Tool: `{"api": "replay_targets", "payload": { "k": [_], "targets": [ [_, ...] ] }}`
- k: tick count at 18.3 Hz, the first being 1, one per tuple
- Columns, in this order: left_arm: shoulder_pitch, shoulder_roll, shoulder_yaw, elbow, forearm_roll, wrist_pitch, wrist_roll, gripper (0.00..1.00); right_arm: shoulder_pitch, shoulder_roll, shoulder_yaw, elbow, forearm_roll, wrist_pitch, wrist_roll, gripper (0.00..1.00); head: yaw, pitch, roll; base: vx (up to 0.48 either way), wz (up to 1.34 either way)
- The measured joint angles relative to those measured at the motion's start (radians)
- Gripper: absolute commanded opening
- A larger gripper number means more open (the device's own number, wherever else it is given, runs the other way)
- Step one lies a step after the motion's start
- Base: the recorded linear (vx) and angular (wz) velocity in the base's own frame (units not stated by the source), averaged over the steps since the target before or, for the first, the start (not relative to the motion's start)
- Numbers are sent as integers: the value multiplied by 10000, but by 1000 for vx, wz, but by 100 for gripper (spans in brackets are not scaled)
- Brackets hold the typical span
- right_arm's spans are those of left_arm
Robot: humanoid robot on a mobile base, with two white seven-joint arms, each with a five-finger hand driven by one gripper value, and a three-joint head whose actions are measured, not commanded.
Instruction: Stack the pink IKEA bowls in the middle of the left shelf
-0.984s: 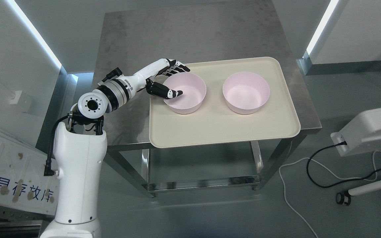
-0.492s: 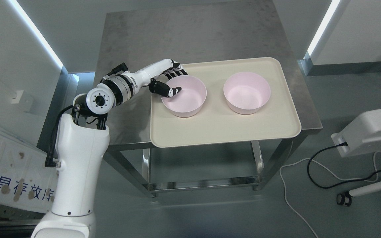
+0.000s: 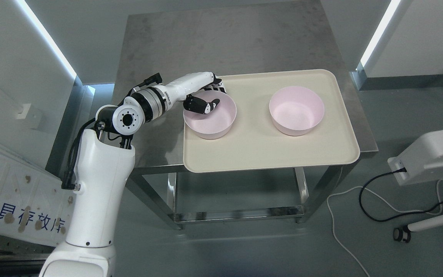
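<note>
Since the earlier frames the left hand has closed on the near bowl's rim, thumb inside, fingers behind the wall; the view itself has shifted too; this bowl sits on the tray atop the bench, well apart from the other bowl; pinched firmly, it looks ready to lift across for stacking.

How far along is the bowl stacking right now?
Nothing is stacked yet. The left robot hand grips the rim of the left pink plastic bowl, thumb inside. The right pink plastic bowl sits apart on the cream rectangular tray. Lifting and nesting remain.
</note>
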Motion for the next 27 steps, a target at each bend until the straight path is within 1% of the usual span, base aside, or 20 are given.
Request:
{"api": "replay_targets", "payload": {
  "k": [3, 5, 9, 12, 15, 17, 20, 23, 27],
  "targets": [
    [-260, -242, 187, 139, 132, -16, -364, 1, 0, 0, 0, 0, 0, -2, -12, 100, 0, 0, 0, 2, 5],
    [-483, -355, 318, 191, 319, 195, -672, 1, 0, 0, 0, 0, 0, -2, -16, 100, 0, 0, 0, -1, -32],
    [-1219, -563, 556, 219, 1067, 891, -661, 1, 0, 0, 0, 0, 0, -2, -66, 100, 0, 0, 0, -3, -16],
    [-1834, -673, 404, 228, 1847, 1176, -621, 2, 0, 0, 0, 0, 0, -4, -46, 100, 0, 0, 0, 0, 0],
    [-2293, -740, -187, 197, 2377, 1216, -512, 2, 0, 0, 0, 0, 0, -4, -22, 100, 0, 0, 0, 0, 0],
    [-2614, -780, -891, 177, 2649, 1221, -275, 2, 0, 0, 0, 0, 0, -4, -4, 100, 0, 0, 0, 0, 0],
    [-2936, -822, -2021, 268, 2843, 1238, 413, 3, 0, 0, 0, 0, 0, -4, -1, 100, 0, 0, 0, 0, 0],
    [-3301, -853, -3074, 615, 2936, 1120, 1388, 3, 0, 0, 0, 0, 0, -4, 1, 100, 0, 0, 0, 0, 0],
    [-3810, -883, -4025, 1253, 2864, 679, 1764, 3, 0, 0, 0, 0, 0, -4, 3, 100, 0, 0, 0, 0, 0]
  ]
}}
